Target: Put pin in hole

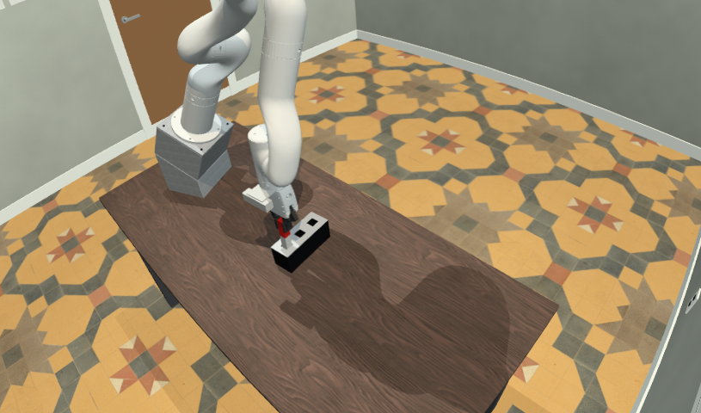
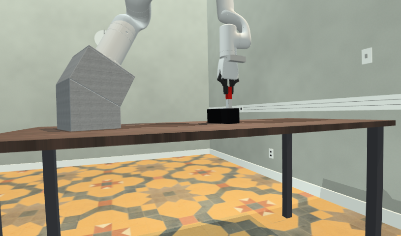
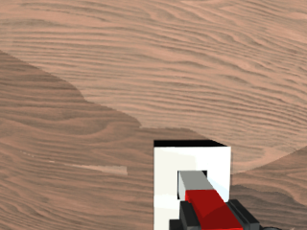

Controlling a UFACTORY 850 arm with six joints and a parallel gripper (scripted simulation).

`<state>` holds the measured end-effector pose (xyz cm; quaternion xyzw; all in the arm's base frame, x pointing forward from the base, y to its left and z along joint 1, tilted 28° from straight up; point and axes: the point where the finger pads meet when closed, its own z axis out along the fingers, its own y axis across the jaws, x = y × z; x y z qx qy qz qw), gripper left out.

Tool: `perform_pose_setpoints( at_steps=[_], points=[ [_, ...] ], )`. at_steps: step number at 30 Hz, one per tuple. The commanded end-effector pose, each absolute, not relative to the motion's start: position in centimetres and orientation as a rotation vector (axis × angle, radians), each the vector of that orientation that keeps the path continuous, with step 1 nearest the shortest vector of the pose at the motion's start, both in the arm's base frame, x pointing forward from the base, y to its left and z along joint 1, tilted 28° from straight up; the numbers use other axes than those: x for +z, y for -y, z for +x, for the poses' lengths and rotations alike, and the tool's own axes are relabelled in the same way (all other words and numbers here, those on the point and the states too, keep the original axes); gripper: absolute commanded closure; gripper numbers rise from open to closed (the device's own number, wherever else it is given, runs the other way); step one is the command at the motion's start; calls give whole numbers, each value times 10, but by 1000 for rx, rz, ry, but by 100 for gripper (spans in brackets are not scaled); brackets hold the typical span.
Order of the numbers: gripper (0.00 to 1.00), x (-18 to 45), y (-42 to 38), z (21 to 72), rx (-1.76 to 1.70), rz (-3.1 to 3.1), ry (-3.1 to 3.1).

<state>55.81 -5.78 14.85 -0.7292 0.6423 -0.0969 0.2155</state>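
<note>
A black block with a white top and three square holes lies on the wooden table; it also shows in the exterior view. My gripper is shut on the red upper end of the pin and holds it upright, red end up. The pin's grey lower part enters the end hole nearest the front of the table, and a grey length still shows above the block's top. In the wrist view the pin goes down into the block's white end between my fingers.
The arm's grey base stands at the table's far left corner. The block's two other holes are open and empty. The table edges fall off to a tiled floor.
</note>
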Motion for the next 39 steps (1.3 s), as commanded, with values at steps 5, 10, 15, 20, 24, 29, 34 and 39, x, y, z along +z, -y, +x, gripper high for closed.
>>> perform_pose_setpoints(
  at_steps=[5, 10, 15, 20, 24, 29, 34, 39],
  points=[
    [100, 149, 58, 559, -270, -2021, -1780],
    [100, 149, 58, 559, -270, -2021, -1780],
    [100, 146, 57, 561, -270, -2021, -1780],
    [100, 146, 57, 561, -270, -2021, -1780],
    [100, 146, 57, 561, -270, -2021, -1780],
    [100, 146, 57, 561, -270, -2021, -1780],
    [100, 146, 56, 560, -270, -2021, -1780],
    [100, 146, 56, 560, -270, -2021, -1780]
  ],
)
